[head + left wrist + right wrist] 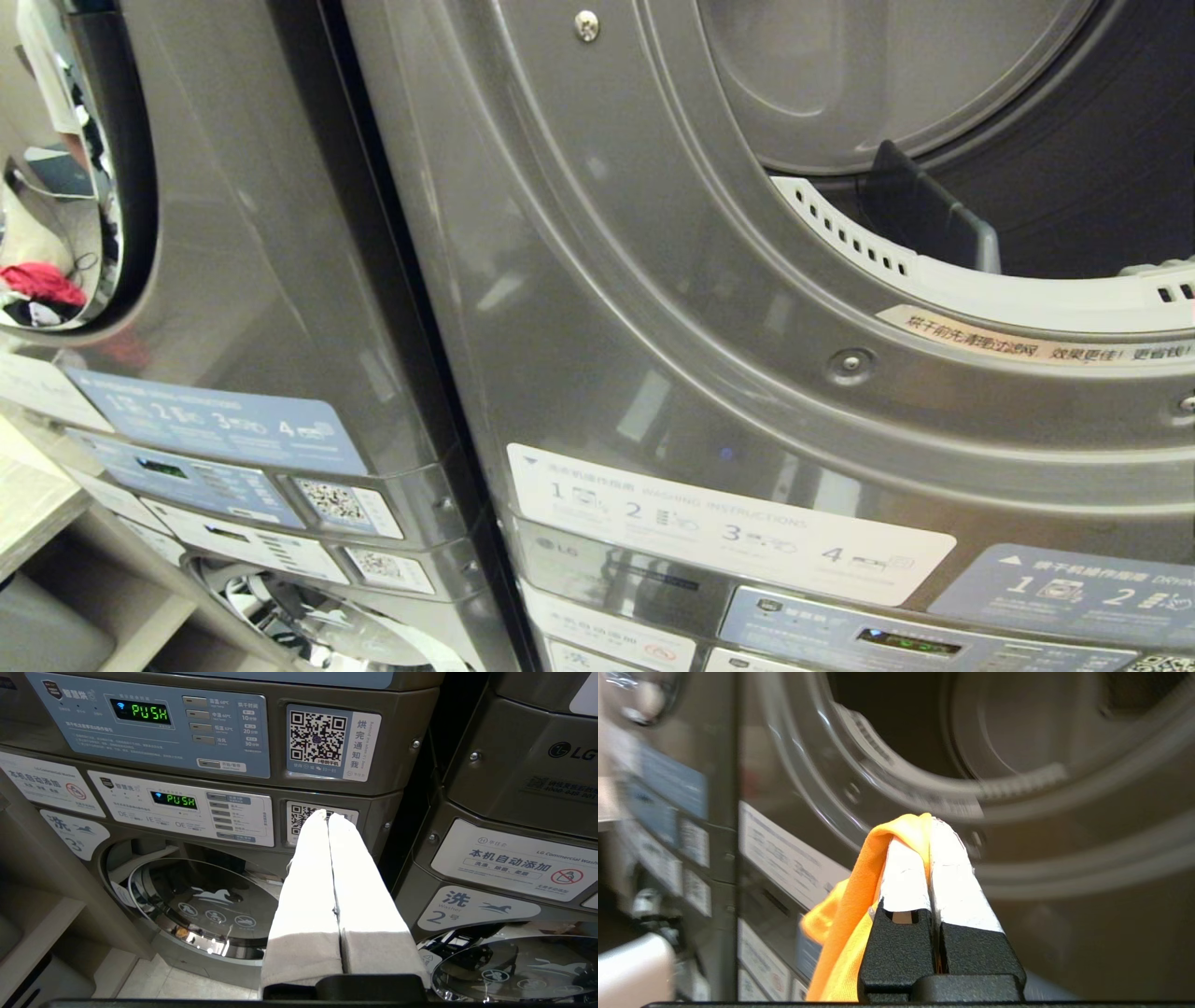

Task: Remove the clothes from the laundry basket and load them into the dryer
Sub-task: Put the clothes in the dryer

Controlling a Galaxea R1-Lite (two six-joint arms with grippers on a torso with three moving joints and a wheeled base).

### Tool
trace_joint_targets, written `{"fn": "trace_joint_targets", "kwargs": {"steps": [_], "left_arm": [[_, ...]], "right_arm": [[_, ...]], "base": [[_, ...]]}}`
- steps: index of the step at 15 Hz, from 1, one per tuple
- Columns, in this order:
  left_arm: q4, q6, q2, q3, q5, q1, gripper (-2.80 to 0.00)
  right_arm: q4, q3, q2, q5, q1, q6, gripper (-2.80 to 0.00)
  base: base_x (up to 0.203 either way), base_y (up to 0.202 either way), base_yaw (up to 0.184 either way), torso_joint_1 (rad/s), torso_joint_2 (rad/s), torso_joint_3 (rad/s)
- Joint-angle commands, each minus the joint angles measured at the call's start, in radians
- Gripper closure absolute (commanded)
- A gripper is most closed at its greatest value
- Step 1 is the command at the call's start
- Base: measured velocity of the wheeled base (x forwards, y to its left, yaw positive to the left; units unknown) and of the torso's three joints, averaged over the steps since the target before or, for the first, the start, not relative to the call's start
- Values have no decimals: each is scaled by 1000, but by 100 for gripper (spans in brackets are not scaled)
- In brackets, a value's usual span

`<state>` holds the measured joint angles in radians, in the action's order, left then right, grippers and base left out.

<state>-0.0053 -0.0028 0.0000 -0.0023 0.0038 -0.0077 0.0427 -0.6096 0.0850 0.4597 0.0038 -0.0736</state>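
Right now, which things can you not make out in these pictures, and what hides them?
- Laundry basket: in no view.
- Orange garment: right wrist view; most of it cut off by the lower edge and behind the right gripper, which is clamped on it.
- Dryer drum: head view; the opening is cut off by the top and right edges, so its contents stay unknown.
- Both grippers: outside the head view; the left gripper shows only in its wrist view.

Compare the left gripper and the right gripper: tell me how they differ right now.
The right gripper is shut on an orange garment; the left gripper is shut on nothing. The right gripper faces the open dryer drum; the left gripper faces a control panel above a closed door. Both have pale fingers pressed together.
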Motion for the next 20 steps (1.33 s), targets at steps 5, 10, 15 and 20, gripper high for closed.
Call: {"fn": "trace_joint_targets", "kwargs": {"steps": [5, 10, 15, 20], "left_arm": [[-1, 0, 2, -1, -1, 0, 0], [-1, 0, 2, 0, 0, 0, 0], [-1, 0, 2, 0, 1, 0, 0], [-1, 0, 2, -1, 1, 0, 0]], "right_arm": [[-76, -422, 537, 116, -17, -1, 0], [-176, -753, 860, 133, -25, -14, 0], [-235, -999, 1090, 133, 6, -58, 0], [-265, -1006, 1177, 13, 260, -231, 0]], "base": [[0, 0, 0, 0, 0, 0], [0, 0, 0, 0, 0, 0], [0, 0, 0, 0, 0, 0], [0, 0, 0, 0, 0, 0]]}}
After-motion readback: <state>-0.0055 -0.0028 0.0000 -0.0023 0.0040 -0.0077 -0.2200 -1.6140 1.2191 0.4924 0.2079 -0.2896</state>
